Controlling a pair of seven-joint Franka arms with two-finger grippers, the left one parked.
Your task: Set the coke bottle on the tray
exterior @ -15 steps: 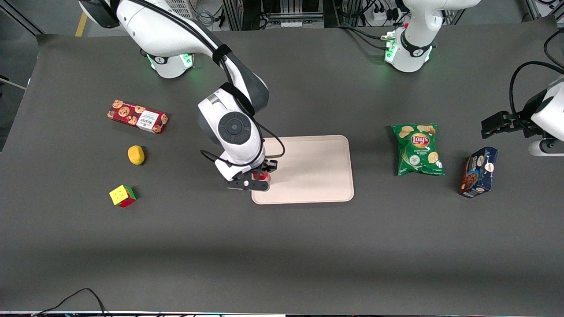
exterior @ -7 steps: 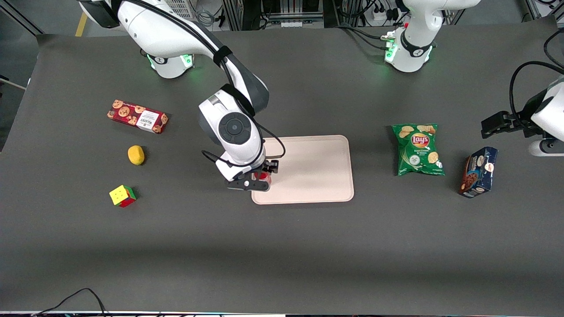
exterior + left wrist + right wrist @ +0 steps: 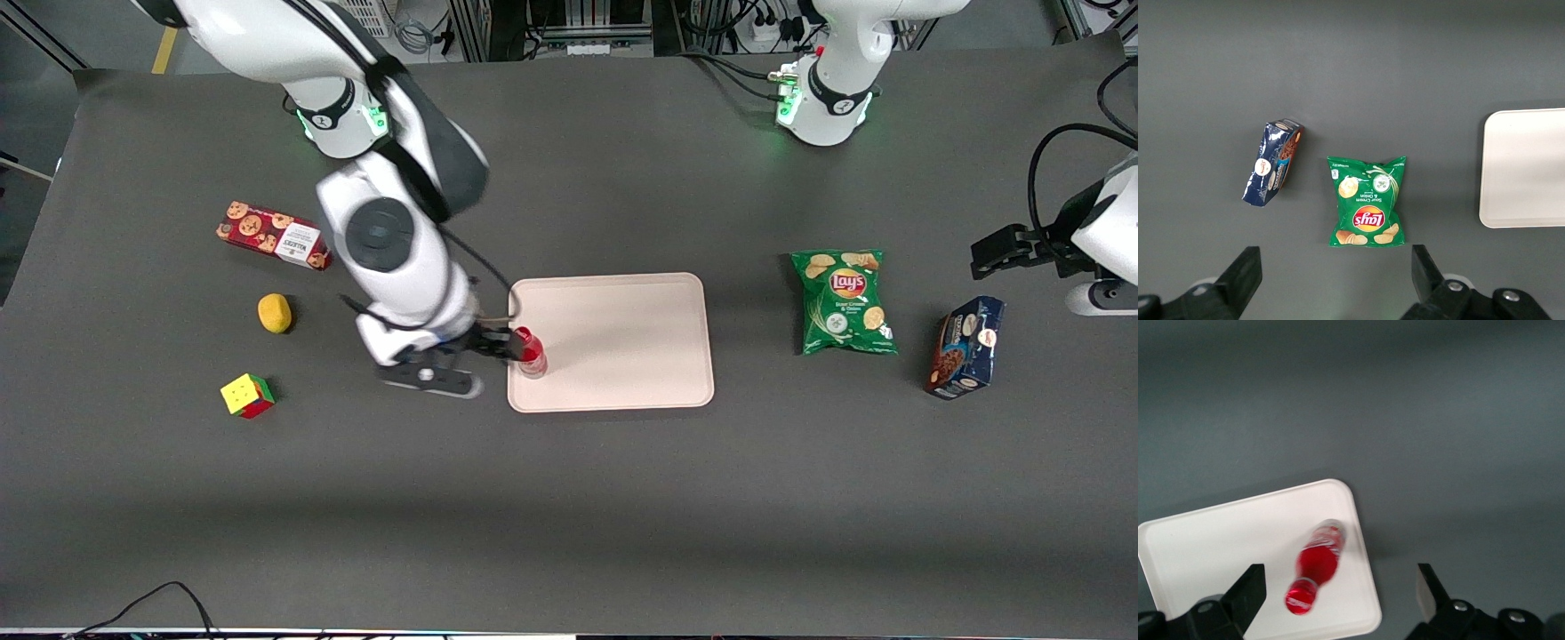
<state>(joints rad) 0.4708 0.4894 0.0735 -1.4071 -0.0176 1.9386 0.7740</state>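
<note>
The coke bottle (image 3: 531, 351) stands upright on the tray (image 3: 622, 342), close to the tray's edge at the working arm's end. In the right wrist view the bottle (image 3: 1317, 565) shows from above, red cap nearest the camera, on the tray (image 3: 1218, 547) near a rounded corner. My right gripper (image 3: 498, 345) is open and empty, raised and drawn off toward the working arm's end. Its fingers (image 3: 1248, 593) stand wide apart, and the gripper (image 3: 1338, 590) touches nothing. An edge of the tray (image 3: 1525, 167) also shows in the left wrist view.
A red cookie box (image 3: 277, 236), a yellow fruit (image 3: 275, 313) and a colour cube (image 3: 247, 396) lie toward the working arm's end. A green Lay's bag (image 3: 843, 302) and a dark blue box (image 3: 965, 347) lie toward the parked arm's end.
The gripper has let go of the bottle, opened, and pulled up and away toward the working arm's end. The bottle stays standing on the tray.
</note>
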